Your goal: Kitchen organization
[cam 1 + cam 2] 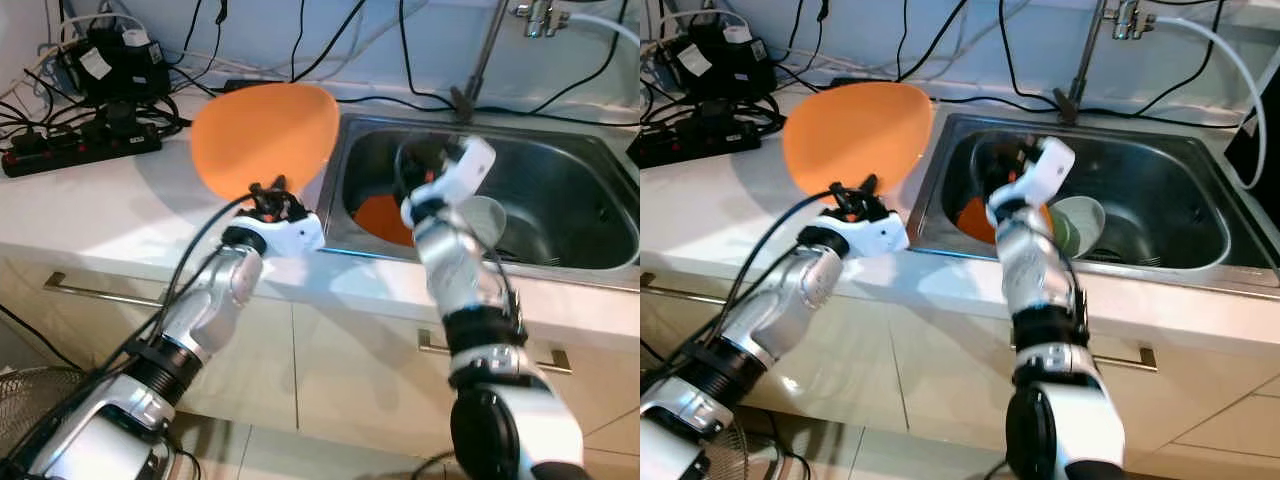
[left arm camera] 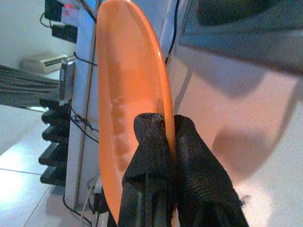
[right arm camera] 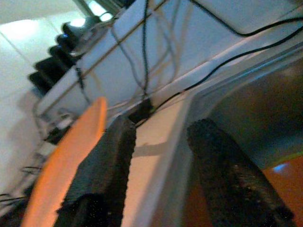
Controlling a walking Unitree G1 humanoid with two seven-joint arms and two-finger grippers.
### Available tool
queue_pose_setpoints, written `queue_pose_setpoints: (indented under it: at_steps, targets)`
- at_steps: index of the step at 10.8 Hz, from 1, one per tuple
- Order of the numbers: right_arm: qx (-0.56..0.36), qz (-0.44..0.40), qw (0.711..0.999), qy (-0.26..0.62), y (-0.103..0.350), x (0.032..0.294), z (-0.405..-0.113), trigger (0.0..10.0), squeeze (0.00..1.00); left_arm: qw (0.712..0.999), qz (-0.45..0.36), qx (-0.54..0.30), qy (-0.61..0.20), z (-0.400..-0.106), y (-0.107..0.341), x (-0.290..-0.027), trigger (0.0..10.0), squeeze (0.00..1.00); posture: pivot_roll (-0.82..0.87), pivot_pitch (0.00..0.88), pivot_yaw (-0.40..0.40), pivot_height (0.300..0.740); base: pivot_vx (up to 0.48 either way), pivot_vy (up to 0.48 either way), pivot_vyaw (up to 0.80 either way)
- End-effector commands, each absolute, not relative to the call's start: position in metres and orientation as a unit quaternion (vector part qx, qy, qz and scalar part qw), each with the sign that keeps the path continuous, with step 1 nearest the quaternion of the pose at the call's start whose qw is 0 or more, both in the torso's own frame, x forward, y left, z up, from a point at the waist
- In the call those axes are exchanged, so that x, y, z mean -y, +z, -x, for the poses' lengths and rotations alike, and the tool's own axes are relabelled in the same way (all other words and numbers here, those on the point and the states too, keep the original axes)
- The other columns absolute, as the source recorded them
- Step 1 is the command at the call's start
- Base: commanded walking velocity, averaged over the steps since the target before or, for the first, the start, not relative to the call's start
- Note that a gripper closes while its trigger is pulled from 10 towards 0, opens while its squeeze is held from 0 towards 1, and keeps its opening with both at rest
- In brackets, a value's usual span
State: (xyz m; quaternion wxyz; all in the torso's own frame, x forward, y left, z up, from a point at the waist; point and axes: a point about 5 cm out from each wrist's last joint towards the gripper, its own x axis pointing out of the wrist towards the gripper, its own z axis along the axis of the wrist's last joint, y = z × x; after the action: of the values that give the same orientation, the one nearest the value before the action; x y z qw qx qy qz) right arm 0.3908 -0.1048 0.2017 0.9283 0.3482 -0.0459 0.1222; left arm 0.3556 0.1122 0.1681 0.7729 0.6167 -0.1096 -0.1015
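Two black fingers (image 2: 151,161) of the left gripper (image 2: 163,124) are pinched on the rim of an orange plate (image 1: 265,135). Plate stands up on edge, tilted, held above the white counter (image 1: 90,210) just left of the sink (image 1: 560,200). Its shadow falls on the counter below and behind it. Left arm reaches up from the lower left, cables trailing along the forearm.

Right gripper (image 3: 161,130) is over the sink's left part, fingers spread apart with nothing between them. From its wrist camera, the sink's near rim and the orange plate's edge lie ahead. Right arm rises from the lower middle, over the counter's front edge.

Down in the sink, a second orange dish (image 1: 385,218) sits by the left wall, partly hidden by the right arm. Just right of it lies a pale bowl (image 1: 1080,222) tipped on its side; cannot tell whether the two touch.

Farther out: a faucet pipe (image 1: 482,52) rises behind the sink. Black cables (image 1: 300,40) run along the back wall. A power strip (image 1: 80,150) and a black adapter (image 1: 110,65) crowd the counter's far left corner. Cabinet fronts with bar handles (image 1: 100,292) below the counter. A wire fan guard (image 1: 40,395) shows at floor level, lower left.
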Motion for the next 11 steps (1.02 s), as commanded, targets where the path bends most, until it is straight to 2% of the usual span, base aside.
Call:
queue_pose_setpoints:
  at_steps: [1, 2, 3, 4, 5, 6, 7, 11]
  targets:
    - [0.04, -0.373, 0.915, 0.146, 0.208, 0.099, -0.392, 10.0, 1.0, 0.767, -0.617, 0.13, -0.119, -0.351, 0.166, -0.1, 10.0, 0.0, 0.22, 0.0, -0.024, 0.74, 0.0, 0.0, 0.0]
    - [0.033, -0.401, 0.901, 0.163, 0.21, 0.096, -0.391, 10.0, 0.0, 0.768, -0.614, 0.134, -0.124, -0.35, 0.166, -0.097, 10.0, 0.0, 0.22, 0.0, -0.025, 0.74, 0.0, 0.0, 0.0]
    - [0.027, -0.427, 0.886, 0.18, 0.212, 0.092, -0.39, 10.0, 0.0, 0.768, -0.611, 0.142, -0.13, -0.349, 0.167, -0.094, 10.0, 0.0, 0.22, 0.0, -0.026, 0.74, 0.0, 0.0, 0.0]
    - [0.024, -0.426, 0.885, 0.186, 0.211, 0.09, -0.39, 10.0, 1.0, 0.766, -0.61, 0.148, -0.133, -0.348, 0.168, -0.092, 10.0, 0.0, 0.22, 0.0, -0.026, 0.74, 0.0, 0.0, 0.0]
    - [0.016, -0.422, 0.886, 0.191, 0.211, 0.088, -0.39, 10.0, 1.0, 0.765, -0.608, 0.16, -0.137, -0.347, 0.17, -0.088, 10.0, 0.0, 0.22, 0.0, -0.028, 0.74, 0.0, 0.0, 0.0]
    - [0.009, -0.421, 0.886, 0.194, 0.21, 0.086, -0.39, 10.0, 0.84, 0.765, -0.607, 0.165, -0.138, -0.347, 0.172, -0.086, 10.0, 0.0, 0.23, 0.0, -0.029, 0.74, 0.0, 0.0, 0.0]
    - [0.007, -0.423, 0.885, 0.196, 0.21, 0.085, -0.39, 10.0, 0.0, 0.765, -0.606, 0.169, -0.14, -0.346, 0.172, -0.085, 10.0, 0.0, 0.23, 0.0, -0.029, 0.74, 0.0, 0.0, 0.0]
    - [-0.001, -0.42, 0.884, 0.205, 0.207, 0.081, -0.389, 10.0, 0.0, 0.762, -0.598, 0.19, -0.157, -0.342, 0.175, -0.078, 10.0, 0.0, 0.24, 0.0, -0.037, 0.74, 0.0, 0.0, 0.0]
